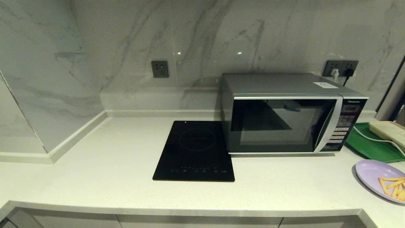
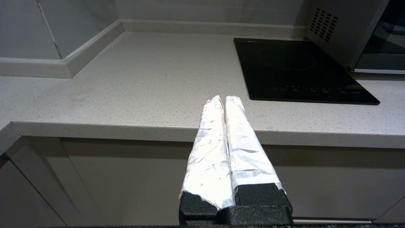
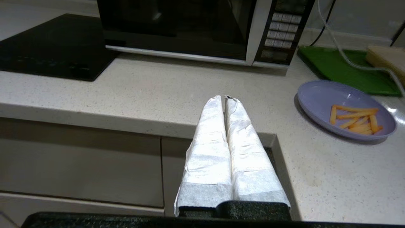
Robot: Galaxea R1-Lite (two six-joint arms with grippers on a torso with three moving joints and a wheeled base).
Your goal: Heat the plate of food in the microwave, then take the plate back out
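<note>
The plate of food (image 1: 376,175) sits at the right end of the worktop (image 1: 110,167), just in front of the green tray (image 1: 370,145) and to the right of the microwave (image 1: 292,114); a few orange-yellow sticks lie toward its near-right side. We judge it is parked there because it is within the right arm's reach and clear of the door's swing. The microwave door is closed, its dark glass unbroken by any gap, so nothing is inside yet as far as we can tell and the task stands at its start: the door must be opened first.

The right claw (image 3: 225,98) is clenched, fingers pressed together and grasping nothing, hanging off the worktop's front edge, aimed toward the microwave's button panel with the plate off to one side. The left claw (image 2: 223,98) is likewise clenched and empty, at the front edge near the induction cooktop (image 1: 196,152), apparently idle.

View notes: the head view shows neither claw and cuts the plate at the frame's edge. The right wrist view shows the whole plate and its sticks, plus a beige tray (image 3: 386,58) on the green one. The left wrist view shows the vent holes on the microwave's side and the bare left stretch of worktop.
</note>
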